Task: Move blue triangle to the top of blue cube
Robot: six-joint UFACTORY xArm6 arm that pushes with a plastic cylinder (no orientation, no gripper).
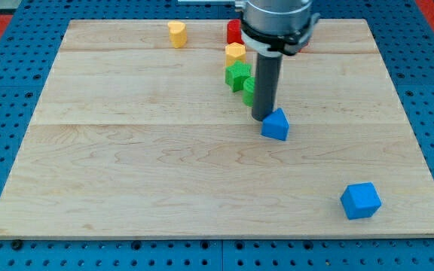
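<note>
Furthest toward the view's left, a yellow block (176,34) (its shape looks roughly heart-like, though I cannot be sure) sits near the top edge of the wooden board (126,165), well apart from everything else. Moving right, a small cluster stands in a column: a red block (233,31) at the top, partly hidden behind the arm, a yellow hexagon-like block (235,53) just below it, then a green block (237,76) with a jagged outline, and a second green block (249,89) mostly covered by the rod.

The rod carries no jaws at all, so it grasps nothing; it only pushes. My tip (262,118) rests on the board at the upper-left corner of the blue triangle (276,125), apparently touching it or just beside it. The blue triangle lies near the middle of the board, slightly toward the view's right.

Further right and down, the blue cube (361,201) sits near the board's bottom-right corner, well apart from the blue triangle, which lies up and to the left of it.
</note>
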